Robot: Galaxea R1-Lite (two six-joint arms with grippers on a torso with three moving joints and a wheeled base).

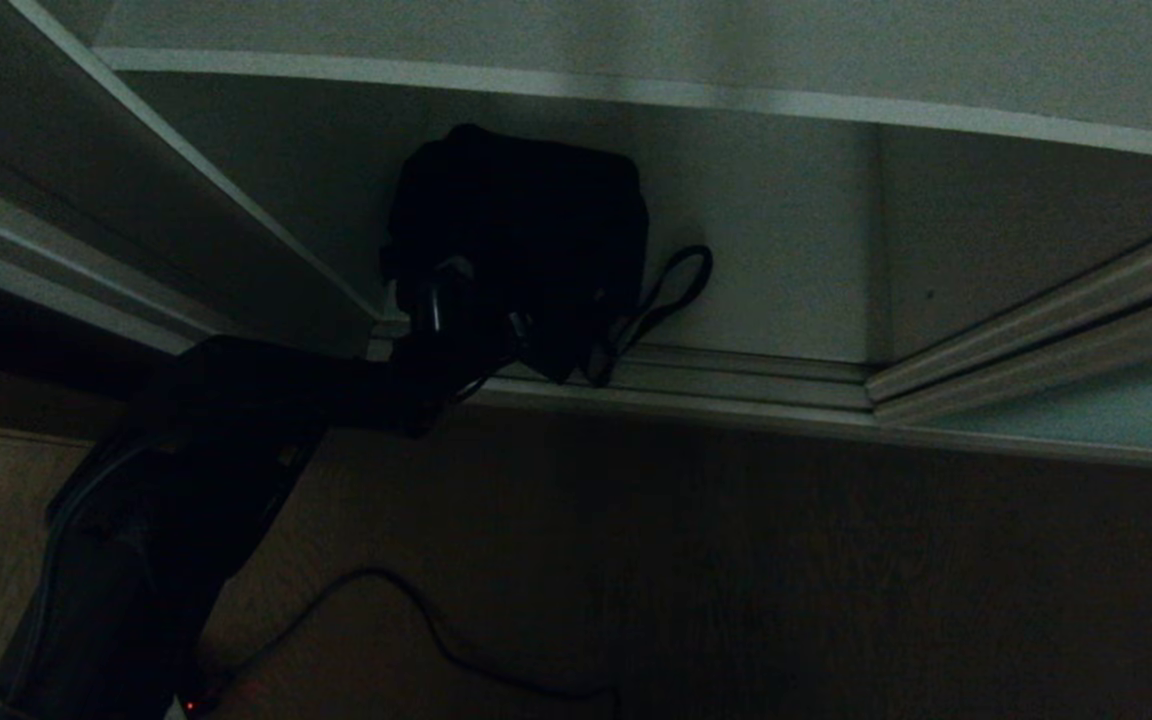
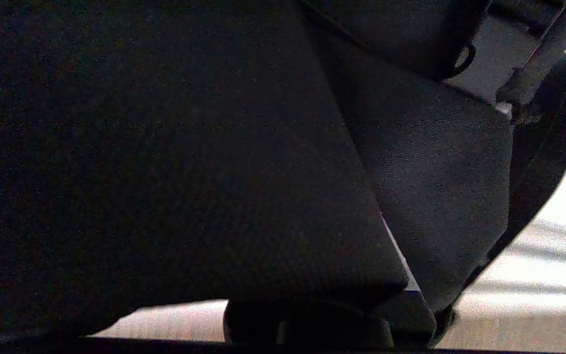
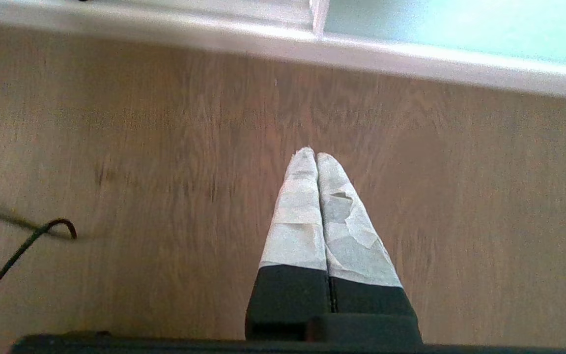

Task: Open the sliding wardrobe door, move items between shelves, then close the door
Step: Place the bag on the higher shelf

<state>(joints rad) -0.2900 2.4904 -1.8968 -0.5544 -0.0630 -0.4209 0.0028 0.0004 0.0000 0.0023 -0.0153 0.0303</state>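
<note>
One bag [image 1: 521, 230] was clamped in my left gripper [image 1: 456, 310], hanging just above the bottom shelf [image 1: 786, 260]. Mid-move btw; next needed lifting to another shelf. Right gripper [image 3: 316, 156] sat shut over floor.

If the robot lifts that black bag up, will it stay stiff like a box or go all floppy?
Probably floppy. The bag looks like soft woven fabric up close, so it should sag where the left gripper pinches it. Its thin strap already hangs in a loose loop and will likely dangle. It seems unlikely to roll or break.
</note>
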